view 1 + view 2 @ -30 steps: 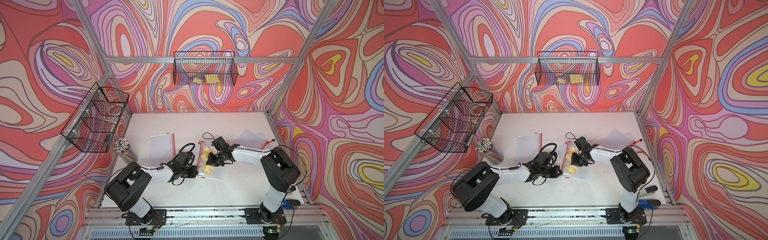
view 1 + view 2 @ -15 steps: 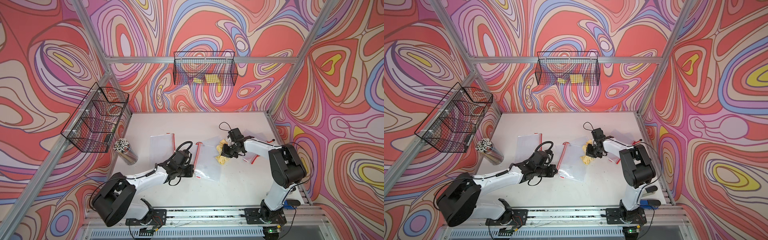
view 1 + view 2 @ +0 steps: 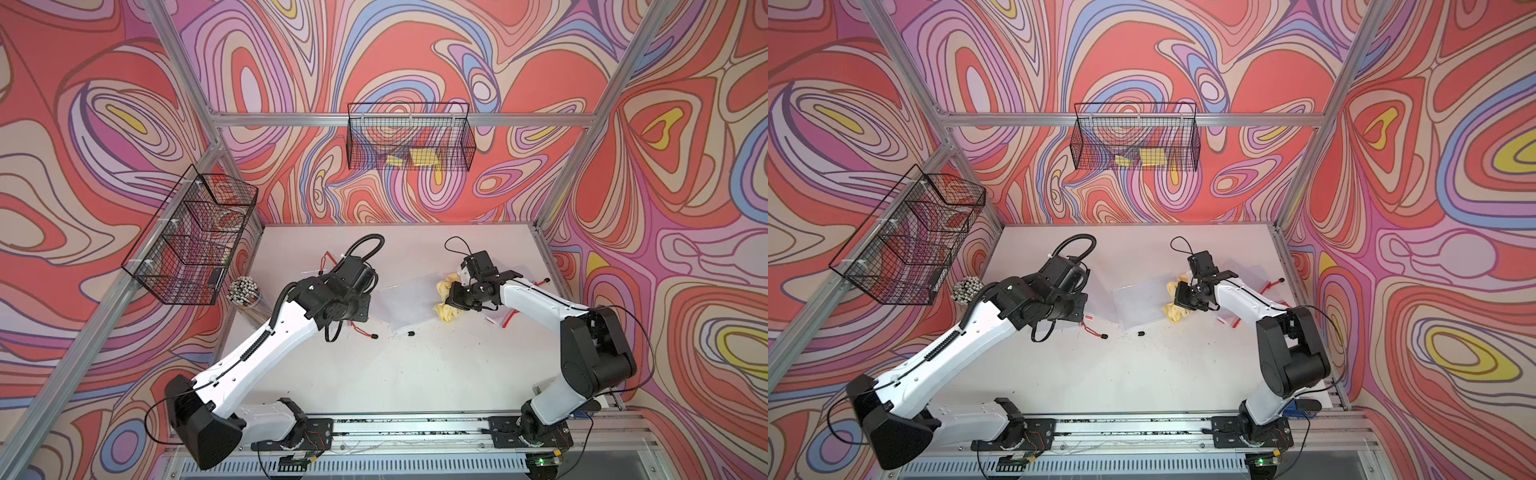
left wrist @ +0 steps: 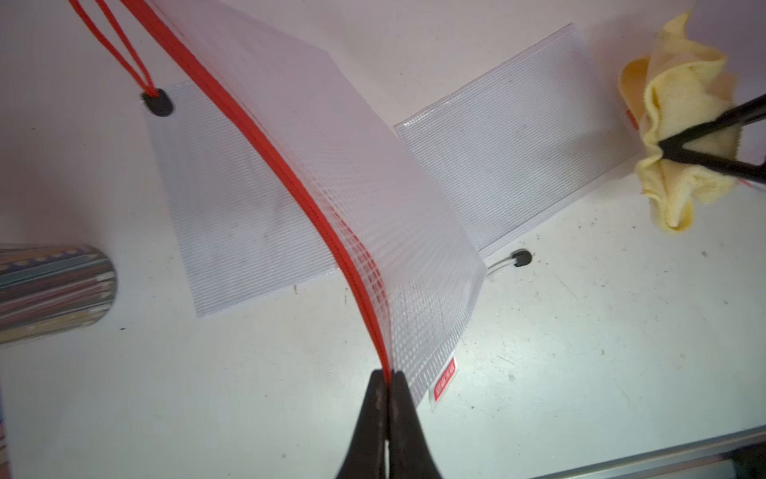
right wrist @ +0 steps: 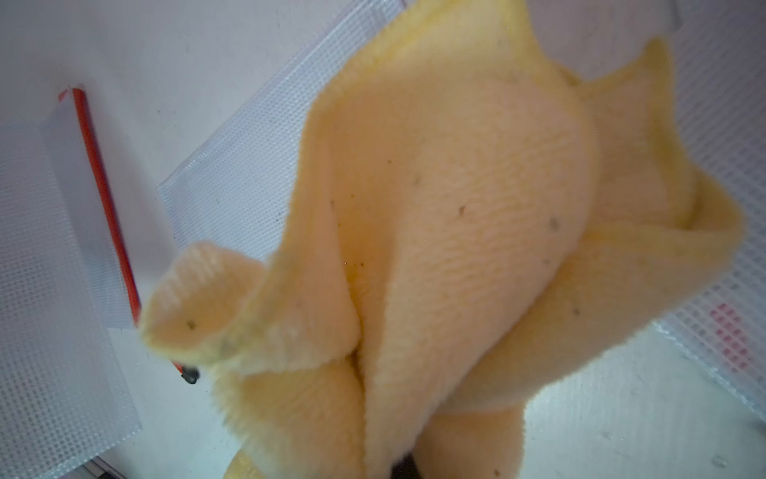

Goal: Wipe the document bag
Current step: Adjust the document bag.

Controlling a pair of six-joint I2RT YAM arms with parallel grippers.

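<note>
Because its jaws are pressed fully together on the red zip edge (image 4: 286, 176), the left gripper (image 4: 387, 375) has one corner of a clear mesh plastic document bag (image 4: 340, 137) pinched and raised off the white tabletop (image 3: 415, 374). The sheet arches away from the grip on a slant, with its free side hanging to the right. From where I stand, gripping the stiff zip seam looks like the sensible choice, since the thin mesh alone would slip or crumple. The lift either presents the bag for the cloth or carries it clear, and I cannot tell which.

Directly under it a second clear mesh bag (image 4: 232, 232) lies flat on the left of the table. Just to the right, between the two arms, a third clear mesh bag (image 3: 409, 299) lies flat with nothing pinning it.

At that bag's right edge the right gripper (image 4: 662, 150) is clamped tight on a crumpled yellow terry cloth (image 4: 679, 112). The cloth is bunched so that loose folds droop below the fingertips, which I take to be the wiping face. Whether those folds touch the bag or the table I cannot say. The cloth is well apart from the raised bag, so no wiping stroke is under way on it.
</note>
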